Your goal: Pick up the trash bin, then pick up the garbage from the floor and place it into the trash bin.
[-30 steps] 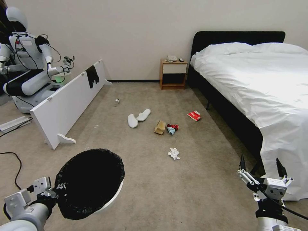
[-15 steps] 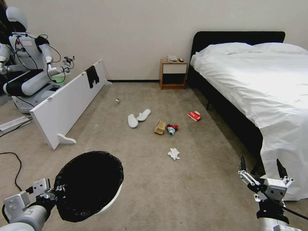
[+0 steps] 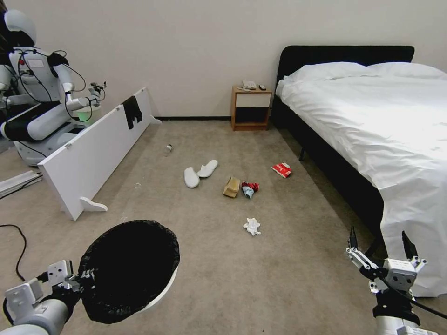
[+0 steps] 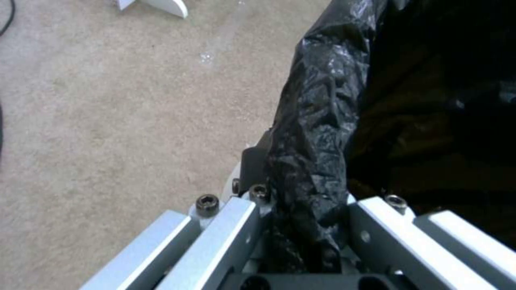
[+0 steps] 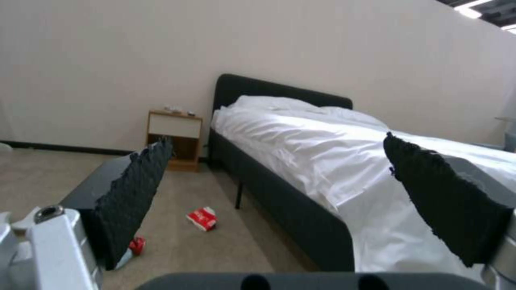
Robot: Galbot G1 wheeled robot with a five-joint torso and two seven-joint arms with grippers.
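The trash bin [image 3: 164,289], white with a crinkled black bag, hangs tilted at the lower left. My left gripper [image 3: 77,281] is shut on its rim, and the left wrist view shows the fingers clamping the bag-covered rim of the bin [image 4: 328,121]. The garbage lies on the carpet ahead: a crumpled tissue [image 3: 252,226], a brown paper bag [image 3: 232,186], red and blue wrappers [image 3: 249,188], a red packet [image 3: 282,169], white slippers [image 3: 200,170] and a small bottle [image 3: 168,149]. My right gripper [image 3: 379,242] is open and empty at the lower right, beside the bed.
A bed [image 3: 372,116] with a black frame and an overhanging white sheet fills the right side. A wooden nightstand [image 3: 251,108] stands against the far wall. A white board [image 3: 93,149] stands on edge at the left, with another robot [image 3: 37,93] behind it. A black cable [image 3: 18,251] lies on the floor.
The bin is still held in my left gripper. The whole picture has shifted slightly, so the camera moved. The right gripper holds its pose, and the garbage lies as before.
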